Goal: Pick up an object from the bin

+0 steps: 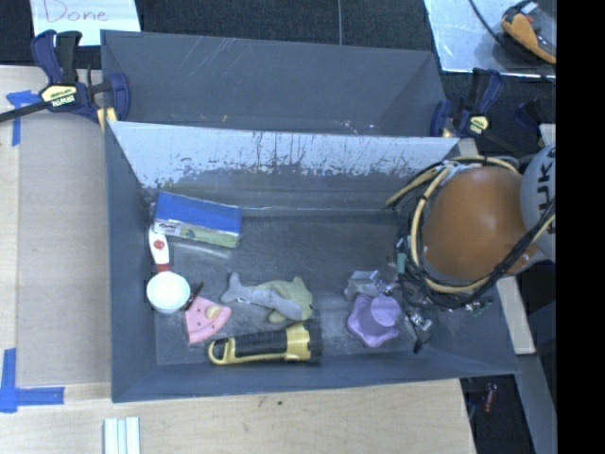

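Gripper [399,303] sits just beside the purple blob [371,322], lower right; can't tell its grip state. Centre over it before you close.

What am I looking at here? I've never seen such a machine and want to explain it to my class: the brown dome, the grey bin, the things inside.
A robot arm reaches in from the right; the brown dome is a cover on its wrist. One camera looks down on the grey metal bin from above, slightly sideways. The gripper is low at the bin's right end, beside a purple lumpy thing; whether it grips that I cannot tell. Leftward lie a grey toy dolphin, a black-and-yellow torch, a pink piece, a white round-headed tool and a blue packet.
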